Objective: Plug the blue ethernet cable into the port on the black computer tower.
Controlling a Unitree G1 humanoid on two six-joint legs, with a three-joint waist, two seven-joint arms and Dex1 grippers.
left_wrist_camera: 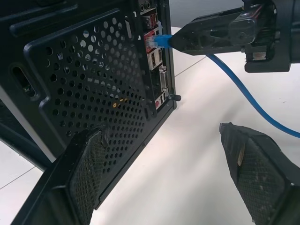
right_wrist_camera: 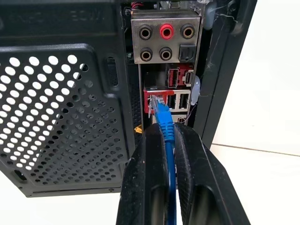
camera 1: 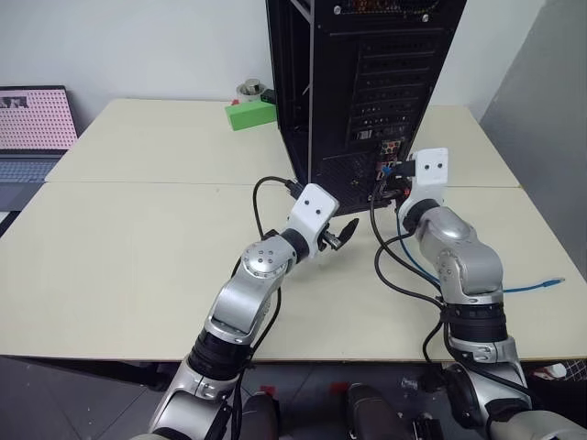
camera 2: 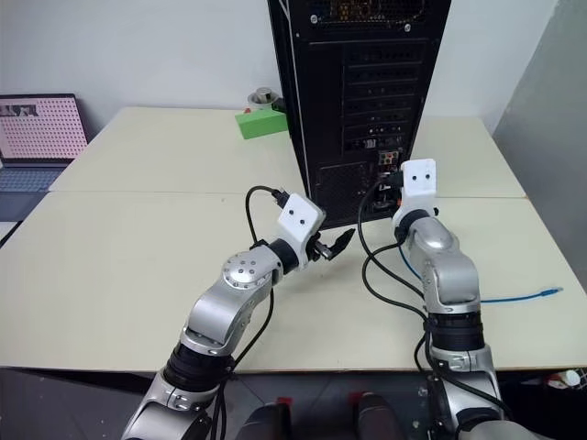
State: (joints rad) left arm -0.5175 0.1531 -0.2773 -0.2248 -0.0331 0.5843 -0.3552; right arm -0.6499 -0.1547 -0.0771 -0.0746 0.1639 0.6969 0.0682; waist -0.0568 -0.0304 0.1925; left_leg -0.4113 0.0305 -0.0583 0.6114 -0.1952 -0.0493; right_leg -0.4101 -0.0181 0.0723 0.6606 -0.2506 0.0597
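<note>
The black computer tower (camera 1: 367, 82) stands at the back middle of the table, its rear panel facing me. My right gripper (right_wrist_camera: 167, 132) is shut on the blue ethernet cable (right_wrist_camera: 165, 123) just behind its plug. The plug's clear tip sits at the mouth of the port (right_wrist_camera: 151, 97), a red-framed socket below the round audio jacks; how deep it sits I cannot tell. From the gripper the cable trails back over the table to its free end (camera 1: 556, 282) at the right. My left gripper (camera 1: 344, 231) stands open and empty by the tower's lower perforated panel (left_wrist_camera: 93, 79).
A small green box (camera 1: 250, 114) sits behind and left of the tower. A laptop (camera 1: 32, 128) stands at the far left. Thick black robot cables (camera 1: 390, 266) loop over the table between my arms. The table's right edge (camera 1: 550, 229) is near the cable's free end.
</note>
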